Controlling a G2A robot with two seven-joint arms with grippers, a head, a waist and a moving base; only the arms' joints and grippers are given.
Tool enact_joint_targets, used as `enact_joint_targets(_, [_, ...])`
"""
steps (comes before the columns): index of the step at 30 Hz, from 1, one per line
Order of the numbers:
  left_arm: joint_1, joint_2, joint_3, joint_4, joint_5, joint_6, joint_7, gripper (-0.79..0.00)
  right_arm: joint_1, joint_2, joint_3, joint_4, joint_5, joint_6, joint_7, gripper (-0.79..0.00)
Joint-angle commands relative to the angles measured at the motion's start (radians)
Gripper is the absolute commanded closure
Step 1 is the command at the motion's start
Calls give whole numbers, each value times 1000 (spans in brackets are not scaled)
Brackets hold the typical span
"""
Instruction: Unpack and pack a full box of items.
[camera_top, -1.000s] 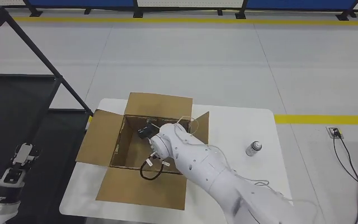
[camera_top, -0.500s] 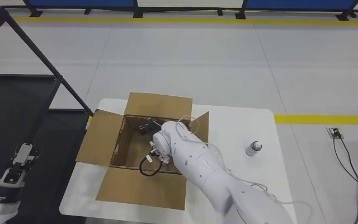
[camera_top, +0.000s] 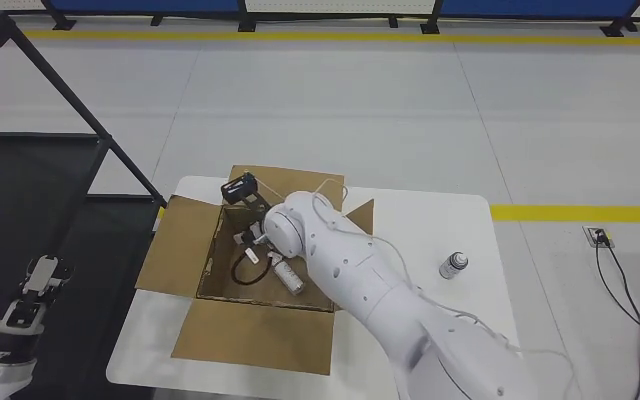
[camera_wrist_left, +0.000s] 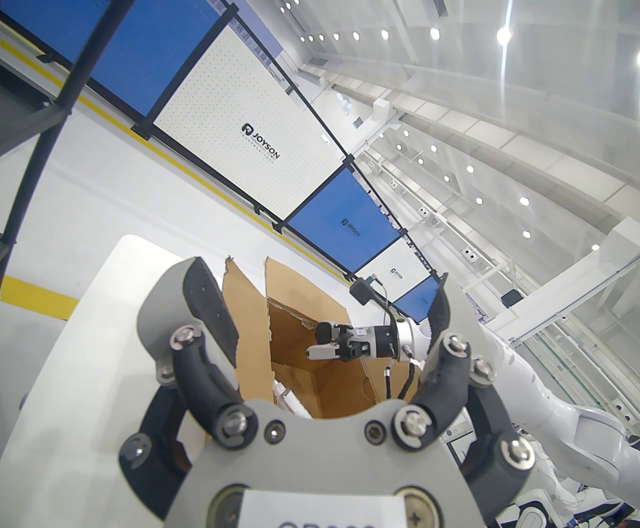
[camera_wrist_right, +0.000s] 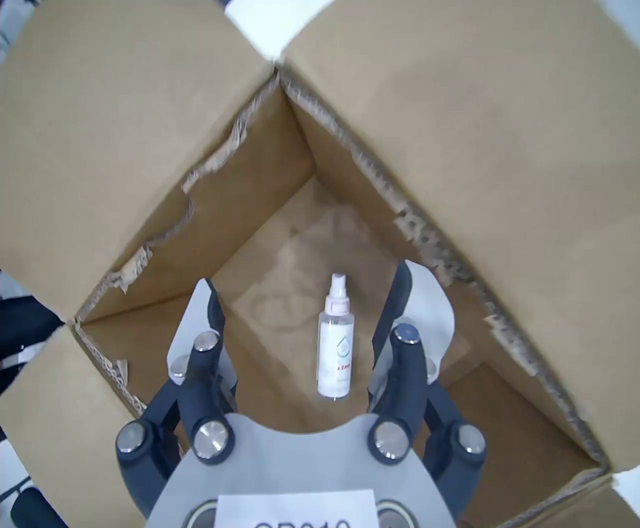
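Right gripper (camera_wrist_right: 305, 278) — jaws wide, empty — has risen clear of the spray bottle (camera_wrist_right: 336, 345).

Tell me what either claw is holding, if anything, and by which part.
Nothing is held. The right claw is open over the spray bottle lying on the box floor; the left claw is open and empty.

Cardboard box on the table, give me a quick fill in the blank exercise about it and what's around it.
1. The right gripper hangs over the cardboard box with its jaws ___.
2. The white spray bottle lies ___ the box.
3. The small container stands on the table, ___ the box.
Missing words: open; inside; outside.
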Motion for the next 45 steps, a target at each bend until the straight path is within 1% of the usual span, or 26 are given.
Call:
enact_joint_targets(1, [0, 0, 0, 0, 0, 0, 0, -785, -16, 26, 14, -71, -30, 38, -34, -785])
enact_joint_targets(4, [0, 0, 0, 0, 0, 0, 0, -785, -71, 82, 47, -237, -101, 131, -63, -785])
enact_joint_targets(5, [0, 0, 0, 0, 0, 0, 0, -785, -102, 107, 64, -320, -135, 172, -64, -785])
enact_joint_targets(7, [0, 0, 0, 0, 0, 0, 0, -785, -192, 170, 113, -531, -231, 253, -44, -785])
enact_joint_targets(9, [0, 0, 0, 0, 0, 0, 0, -785, -329, 244, 187, -800, -375, 341, 17, -785])
enact_joint_targets(10, [0, 0, 0, 0, 0, 0, 0, -785, -413, 282, 234, -947, -461, 368, 63, -785])
enact_joint_targets(12, [0, 0, 0, 0, 0, 0, 0, -785, -596, 350, 342, -1227, -622, 364, 168, -785])
enact_joint_targets(14, [0, 0, 0, 0, 0, 0, 0, -785, -767, 398, 448, -1449, -764, 339, 236, -785])
enact_joint_targets(16, [0, 0, 0, 0, 0, 0, 0, -785, -908, 428, 543, -1619, -851, 318, 254, -785])
enact_joint_targets(18, [0, 0, 0, 0, 0, 0, 0, -785, -1036, 446, 625, -1754, -913, 326, 225, -785])
enact_joint_targets(19, [0, 0, 0, 0, 0, 0, 0, -785, -1095, 453, 665, -1810, -917, 323, 205, -785])
enact_joint_targets(20, [0, 0, 0, 0, 0, 0, 0, -785, -1149, 458, 714, -1850, -935, 340, 191, -785])
enact_joint_targets(22, [0, 0, 0, 0, 0, 0, 0, -785, -1234, 466, 789, -1910, -919, 338, 184, -785])
enact_joint_targets(25, [0, 0, 0, 0, 0, 0, 0, -785, -1303, 472, 906, -1919, -896, 370, 212, -785])
enact_joint_targets(27, [0, 0, 0, 0, 0, 0, 0, -785, -1306, 474, 974, -1885, -877, 393, 260, -785])
enact_joint_targets(28, [0, 0, 0, 0, 0, 0, 0, -785, -1297, 475, 997, -1857, -857, 388, 292, -785])
enact_joint_targets(32, [0, 0, 0, 0, 0, 0, 0, -785, -1215, 479, 1079, -1688, -846, 410, 398, -785])
enact_joint_targets(35, [0, 0, 0, 0, 0, 0, 0, -785, -1134, 482, 1104, -1537, -847, 417, 446, -785])
enact_joint_targets(40, [0, 0, 0, 0, 0, 0, 0, -785, -997, 484, 1109, -1297, -830, 404, 453, -785])
enact_joint_targets(45, [0, 0, 0, 0, 0, 0, 0, -785, -900, 485, 1106, -1129, -819, 398, 434, -785])
